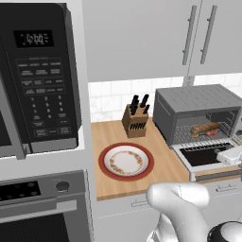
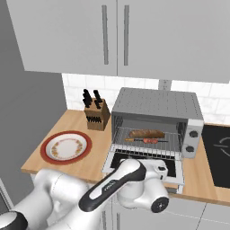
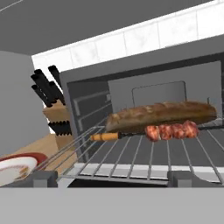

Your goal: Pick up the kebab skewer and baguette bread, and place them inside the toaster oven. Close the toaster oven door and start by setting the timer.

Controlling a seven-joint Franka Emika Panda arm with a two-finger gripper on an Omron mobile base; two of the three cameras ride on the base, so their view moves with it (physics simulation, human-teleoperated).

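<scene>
Taking the toaster oven [image 2: 157, 104] as the landmark and going left to right in the right base view: farthest left of it on the wooden counter [image 2: 197, 177] lies a red-rimmed plate [image 2: 66, 147], bare of food. Between the plate and the oven, back against the tiled wall, stands a wooden knife block [image 2: 96, 116] with black handles. The oven itself sits on the counter with its door [image 2: 148, 167] dropped flat toward the robot, dark glass facing up. Inside, on the wire rack [image 2: 146, 146], the baguette [image 2: 147, 133] lies lengthwise toward the back, and the skewer [image 2: 146, 140] lies just in front of it, parallel and close beside it. The oven's knobs are on a panel at its right end. To the right of the oven is a black cooktop [image 2: 218, 155].

In the left base view a black microwave [image 1: 38, 75] hangs far left of the oven, with a steel built-in oven [image 1: 42, 208] below it.

The gripper [image 3: 111, 178] faces the oven's open mouth from in front of the door; its jaws stand wide apart and hold nothing, with the skewer's meat chunks and the baguette resting on the rack beyond them.
</scene>
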